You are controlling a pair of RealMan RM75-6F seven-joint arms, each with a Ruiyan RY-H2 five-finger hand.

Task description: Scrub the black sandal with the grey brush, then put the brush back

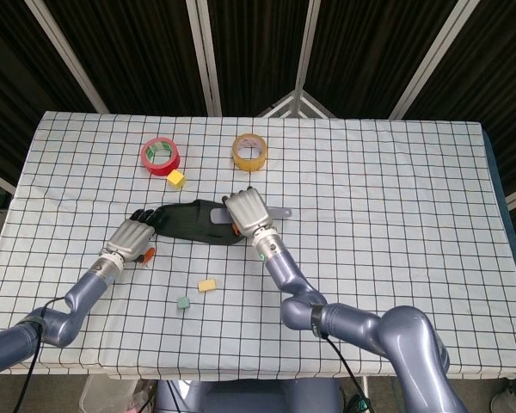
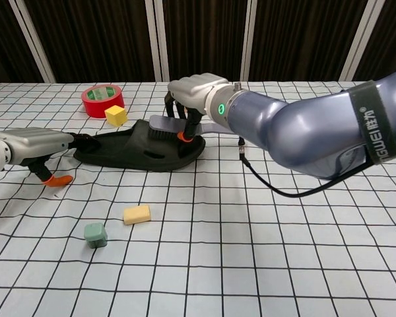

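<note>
The black sandal [image 1: 189,220] [image 2: 129,146] lies left of the table's middle. My right hand [image 1: 247,212] [image 2: 197,92] grips the grey brush [image 1: 279,212] [image 2: 164,125] and holds its bristles on the sandal's right end. The brush handle sticks out to the right past the hand in the head view. My left hand [image 1: 131,237] [image 2: 30,142] lies flat at the sandal's left end, its dark fingertips [image 2: 86,140] against the sole and its orange-tipped thumb [image 2: 55,179] down on the cloth.
A red tape roll [image 1: 161,156] [image 2: 101,100] and a yellow cube [image 1: 176,178] [image 2: 116,115] sit behind the sandal. A yellow tape roll [image 1: 250,151] lies further back. A tan block [image 1: 207,285] [image 2: 137,214] and a green cube [image 1: 183,303] [image 2: 95,235] lie in front.
</note>
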